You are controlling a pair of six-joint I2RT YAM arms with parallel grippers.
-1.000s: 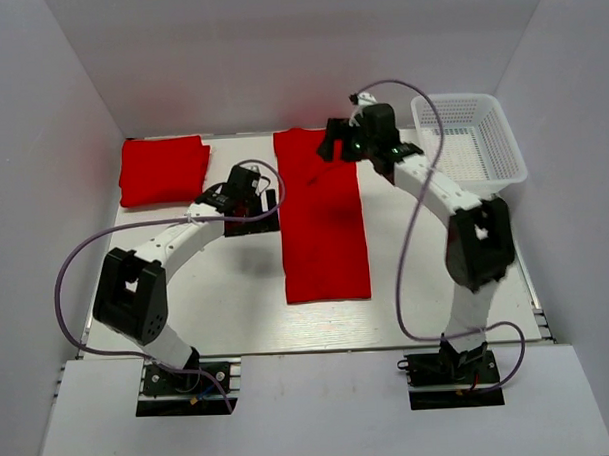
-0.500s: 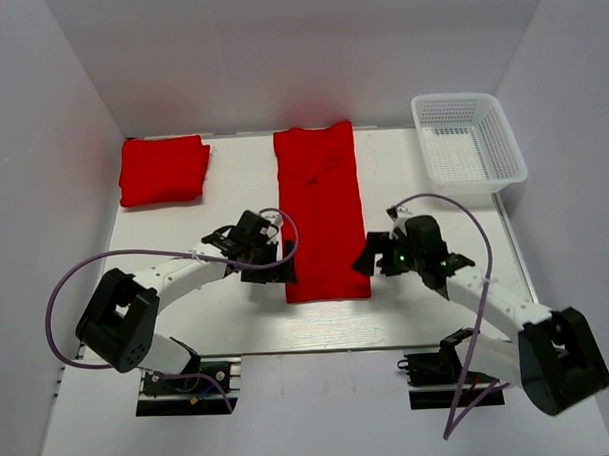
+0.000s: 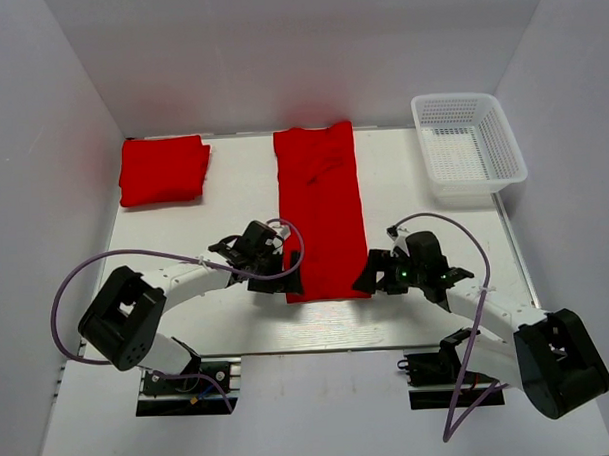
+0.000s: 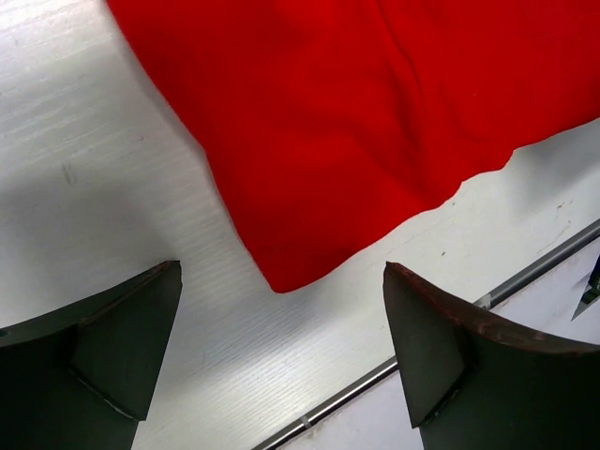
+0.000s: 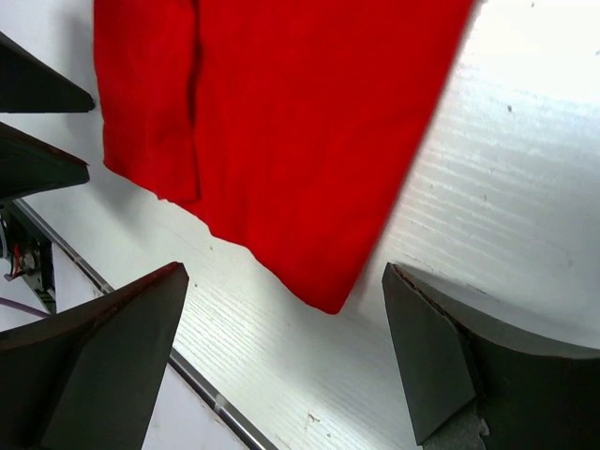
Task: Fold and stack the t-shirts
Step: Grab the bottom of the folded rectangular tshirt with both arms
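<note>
Left gripper (image 4: 281,272) wide open, empty, near-left corner of shirt strip (image 3: 322,212) between its fingers. Right gripper (image 5: 284,270) likewise open, empty, over near-right corner. Likely set to pinch hem for fold. Folded shirt (image 3: 162,170) far beyond left gripper.

White mesh basket (image 3: 478,185) sits at the table's (image 3: 414,202) far right corner.

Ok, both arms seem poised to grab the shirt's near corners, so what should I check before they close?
1. Left gripper open: ok.
2. Right gripper open: ok.
3. Long red folded cloth t-shirt has a near corner between each gripper's fingers: ok.
4. Fingers low enough to pinch cloth: cannot tell.
5. Second red folded t-shirt and white plastic mesh basket lie apart from both arms: ok.
</note>
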